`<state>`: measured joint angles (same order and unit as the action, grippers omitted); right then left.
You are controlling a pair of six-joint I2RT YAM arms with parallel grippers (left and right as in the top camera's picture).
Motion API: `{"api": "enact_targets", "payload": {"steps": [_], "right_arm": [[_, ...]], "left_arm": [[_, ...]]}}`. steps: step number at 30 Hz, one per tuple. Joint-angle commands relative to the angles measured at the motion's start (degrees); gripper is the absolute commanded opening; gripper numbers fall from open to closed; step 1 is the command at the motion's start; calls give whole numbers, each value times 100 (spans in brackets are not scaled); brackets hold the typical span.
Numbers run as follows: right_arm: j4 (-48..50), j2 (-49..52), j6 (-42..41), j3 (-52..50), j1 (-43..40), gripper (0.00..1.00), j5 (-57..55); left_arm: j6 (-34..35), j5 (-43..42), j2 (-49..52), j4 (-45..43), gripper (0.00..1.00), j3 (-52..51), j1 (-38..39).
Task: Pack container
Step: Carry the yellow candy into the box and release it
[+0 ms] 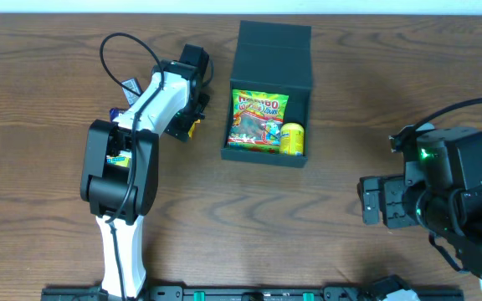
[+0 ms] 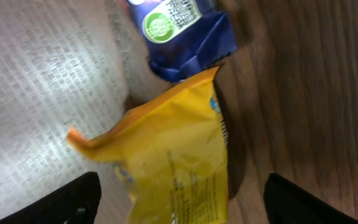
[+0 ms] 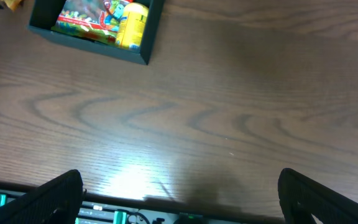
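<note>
Hovering wide apart, our left jaws flank a yellow packet (image 2: pixel 179 155) on the table (image 1: pixel 350 100), gripping nothing; our right jaws gape empty. We see the black container (image 1: pixel 273 57) far centre, lid open, snacks (image 1: pixel 258 121) inside.

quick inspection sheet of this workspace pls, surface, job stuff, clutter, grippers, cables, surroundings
surface: brown wood-grain table
job's things: container open, lid folded back, holding a gummy bag and a yellow item
clutter: yellow packet and blue packet lying on the table outside the container
grippers: left gripper open over the yellow packet; right gripper open over bare wood
cables: black cable looping off the left arm
surroundings: black rail along the near edge
</note>
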<state>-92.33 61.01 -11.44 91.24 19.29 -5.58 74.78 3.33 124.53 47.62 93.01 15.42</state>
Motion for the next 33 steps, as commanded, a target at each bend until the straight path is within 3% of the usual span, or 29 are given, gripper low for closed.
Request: {"api": "enact_targets", "payload": {"steps": [1, 5, 10, 16, 22, 25, 33], "right_arm": [[-7, -15, 81, 50, -50, 99, 2], [-7, -15, 81, 50, -50, 99, 2], [-7, -15, 81, 50, -52, 99, 2], [-7, -15, 81, 50, -50, 99, 4], [-7, -15, 81, 50, -50, 99, 2], [-7, -15, 81, 50, -50, 99, 2], [-7, -15, 81, 50, -50, 99, 2]], "left_arm": [[-31, 15, 98, -155, 81, -173, -111], [-46, 2, 98, -245, 78, -254, -190], [-48, 2, 101, -251, 63, -254, -212], [-223, -4, 101, -264, 51, -254, -212], [-1082, -44, 98, -256, 47, -203, -212], [-1200, -42, 94, -46, 46, -61, -212], [-2072, -39, 92, 728, 39, 1051, -199]]}}
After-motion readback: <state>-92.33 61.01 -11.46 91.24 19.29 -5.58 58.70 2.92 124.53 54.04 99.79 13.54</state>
